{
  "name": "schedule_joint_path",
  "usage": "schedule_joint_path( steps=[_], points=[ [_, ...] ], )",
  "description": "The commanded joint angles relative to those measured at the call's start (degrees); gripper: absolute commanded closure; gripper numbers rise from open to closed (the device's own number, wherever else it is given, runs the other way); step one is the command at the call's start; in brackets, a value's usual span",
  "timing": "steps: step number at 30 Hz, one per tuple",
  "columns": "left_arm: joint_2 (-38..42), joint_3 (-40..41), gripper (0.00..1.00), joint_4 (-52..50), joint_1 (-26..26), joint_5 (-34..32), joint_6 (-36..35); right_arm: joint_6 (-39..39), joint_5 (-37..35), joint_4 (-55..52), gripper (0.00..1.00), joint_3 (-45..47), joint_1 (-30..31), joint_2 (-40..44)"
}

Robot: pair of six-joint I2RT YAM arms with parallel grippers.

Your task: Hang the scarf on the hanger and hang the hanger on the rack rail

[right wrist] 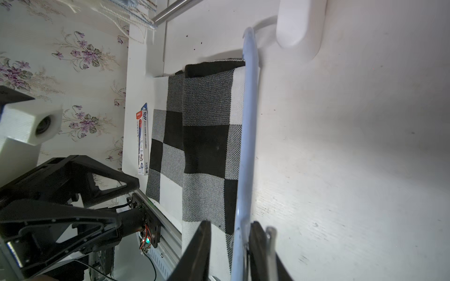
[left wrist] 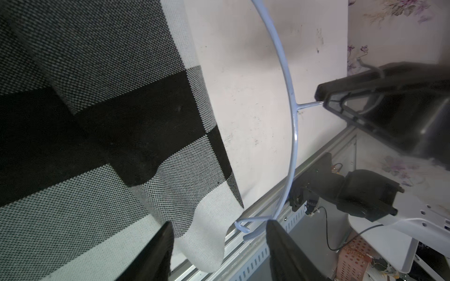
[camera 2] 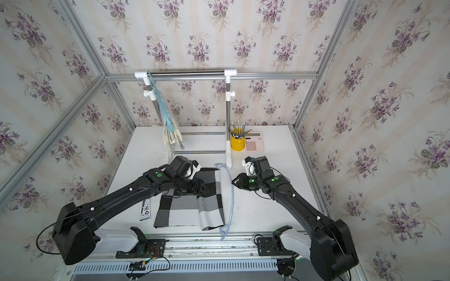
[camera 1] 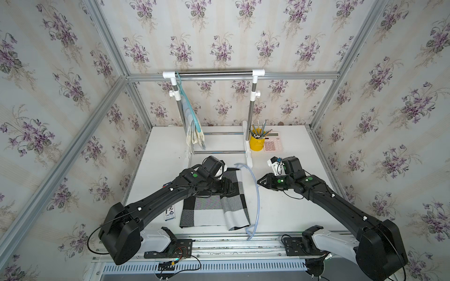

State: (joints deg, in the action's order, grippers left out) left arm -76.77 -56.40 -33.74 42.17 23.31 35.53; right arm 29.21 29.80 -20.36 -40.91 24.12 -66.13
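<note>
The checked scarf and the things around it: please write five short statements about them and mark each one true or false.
1. The checked scarf lies on the table. True.
2. The rack's rail is bare. False: a teal hanger carrying a pale cloth hangs at one end.
3. The right claw has its jaws on either side of the light blue hanger. True.
4. The yellow cup is empty. False: it holds pencils.
5. The left claw grips the pen box. False: it is open over the scarf, and the box lies beside the scarf.
</note>
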Motion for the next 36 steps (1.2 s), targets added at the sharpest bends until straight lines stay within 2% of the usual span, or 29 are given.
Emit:
schedule_joint_path(
  steps=[1, 3, 9, 16, 20, 27, 29, 30, 32, 34, 36],
  points=[
    [-1.0, 0.4, 0.38, -1.6, -0.3, -0.3, -1.8, -1.7, -0.9, -1.3, 0.74, -0.4, 0.2, -0.5],
    [-1.5, 1.0, 0.37, -1.1, -0.3, 0.1, -2.0, -2.0, -1.2, -1.5, 0.8, -0.5, 0.4, -0.7],
    [-1.5, 2.6, 0.38, 0.2, -1.0, 0.1, -1.9, -2.7, -1.2, -1.9, 0.81, -0.4, 1.0, -1.7],
    [-3.8, 4.8, 0.35, 2.1, -1.6, -0.1, -0.1, -2.9, -1.7, -2.3, 0.99, -0.4, 1.0, -1.3],
    [-8.1, 6.5, 0.29, 4.8, -1.6, 0.4, 1.8, -2.6, -1.5, -2.2, 1.0, -0.2, 1.1, -1.1],
    [-14.4, 6.2, 0.28, 8.9, -1.6, 1.8, 3.4, -2.4, -1.0, -1.9, 1.0, -0.1, 1.1, -1.0],
    [-15.4, 6.0, 0.34, 9.8, -1.6, 2.6, 3.4, -2.3, -0.8, -1.7, 1.0, 0.0, 1.0, -0.9],
    [-15.6, 6.1, 0.42, 10.2, -1.6, 3.0, 3.5, -2.2, -0.8, -1.6, 1.0, 0.0, 1.1, -1.0],
    [-15.3, 6.2, 0.74, 10.3, -1.6, 2.8, 3.6, -2.1, -0.4, -1.4, 1.0, 0.1, 1.0, -1.1],
    [-14.5, 5.9, 1.0, 8.7, -1.6, 1.1, 3.6, -1.7, 0.4, -1.1, 1.0, 0.0, 1.1, -1.1],
    [-13.5, 5.0, 1.0, 5.8, -1.7, -1.7, 3.0, -1.1, 1.6, -0.6, 1.0, 0.0, 1.1, -1.1]
  ],
)
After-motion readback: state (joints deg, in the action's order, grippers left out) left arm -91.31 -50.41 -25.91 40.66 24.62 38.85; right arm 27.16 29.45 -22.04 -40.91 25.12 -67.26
